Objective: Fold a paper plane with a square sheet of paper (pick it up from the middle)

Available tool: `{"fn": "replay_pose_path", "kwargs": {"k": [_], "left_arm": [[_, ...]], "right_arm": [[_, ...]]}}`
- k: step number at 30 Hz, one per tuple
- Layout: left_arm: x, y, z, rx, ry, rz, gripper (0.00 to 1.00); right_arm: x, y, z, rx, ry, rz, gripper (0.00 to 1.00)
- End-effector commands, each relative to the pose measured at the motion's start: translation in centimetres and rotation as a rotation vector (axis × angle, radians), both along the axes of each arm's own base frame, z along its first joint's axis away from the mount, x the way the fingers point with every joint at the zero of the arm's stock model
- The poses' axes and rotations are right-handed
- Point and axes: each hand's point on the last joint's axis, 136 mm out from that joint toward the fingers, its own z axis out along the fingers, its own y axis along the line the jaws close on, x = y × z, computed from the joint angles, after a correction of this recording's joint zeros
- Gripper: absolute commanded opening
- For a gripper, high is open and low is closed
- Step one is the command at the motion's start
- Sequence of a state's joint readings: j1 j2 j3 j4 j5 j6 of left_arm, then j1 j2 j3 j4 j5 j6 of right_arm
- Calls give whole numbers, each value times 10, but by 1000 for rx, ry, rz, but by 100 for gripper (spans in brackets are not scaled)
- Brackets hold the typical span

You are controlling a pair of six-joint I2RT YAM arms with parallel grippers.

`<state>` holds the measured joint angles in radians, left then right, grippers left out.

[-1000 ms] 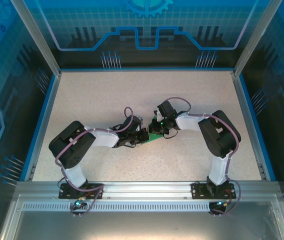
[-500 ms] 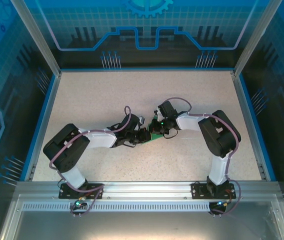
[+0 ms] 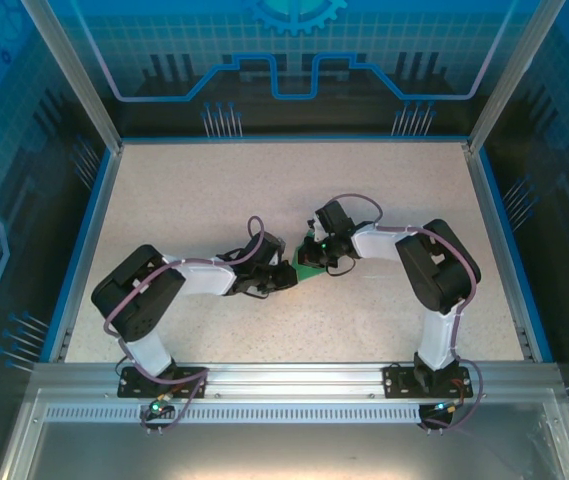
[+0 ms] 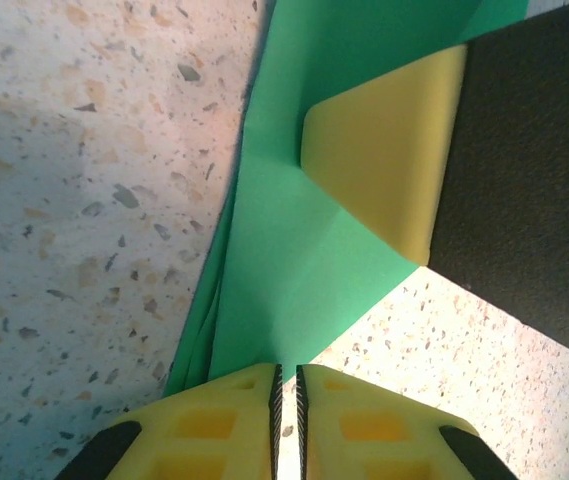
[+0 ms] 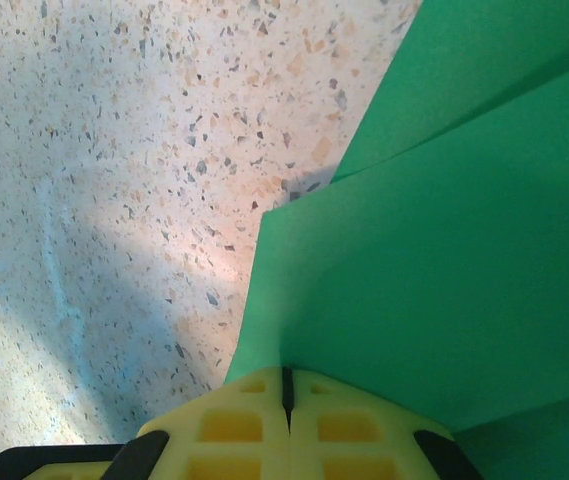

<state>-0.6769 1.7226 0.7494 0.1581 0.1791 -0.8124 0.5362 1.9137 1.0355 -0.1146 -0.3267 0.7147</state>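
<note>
**Where both arms meet at mid-desk, the sheet of paper (image 3: 309, 277) lies folded between them**

Though the arms partly cover it in the top view, the bright-green sheet shows as a small pointed patch on the speckled desk (image 3: 214, 190). It sits about midway between the left and right edges, somewhat nearer the near edge than the far one. The left gripper (image 4: 286, 372) reaches in from the left and the right gripper (image 5: 286, 376) from the right, their tips close together over the paper.

From the left wrist, the left pincer's yellow fingers stand a hair apart, with a thin slit between them. A creased, layered edge of the paper runs right up to that slit, but I cannot tell whether it is pinched. One yellow finger (image 4: 379, 150) of the right pincer rests on top of the sheet just beyond.

From the right wrist, the right pincer is closed tight, its fingers meeting in a dark line. The layered paper runs under the fingertips, but I cannot tell whether they have hold of the sheet.
</note>
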Motion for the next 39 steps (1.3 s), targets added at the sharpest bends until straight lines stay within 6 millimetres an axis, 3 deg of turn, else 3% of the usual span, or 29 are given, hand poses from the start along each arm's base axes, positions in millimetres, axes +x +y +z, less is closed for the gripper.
{"fn": "replay_pose_path", "kwargs": {"k": [1, 6, 10, 23, 39], "left_arm": [[2, 10, -11, 43, 10, 33, 18], [6, -5, 9, -80, -16, 23, 19], [10, -5, 16, -97, -36, 33, 19], [7, 15, -13, 12, 11, 78, 13], [3, 36, -32, 131, 25, 104, 12]], "right_arm": [[-27, -43, -60, -217, 143, -56, 5], [-29, -44, -61, -225, 146, -59, 4], [-30, -46, -62, -229, 150, -61, 4], [-33, -48, -68, -242, 164, -64, 4], [-34, -52, -70, -261, 171, -70, 4]]}}
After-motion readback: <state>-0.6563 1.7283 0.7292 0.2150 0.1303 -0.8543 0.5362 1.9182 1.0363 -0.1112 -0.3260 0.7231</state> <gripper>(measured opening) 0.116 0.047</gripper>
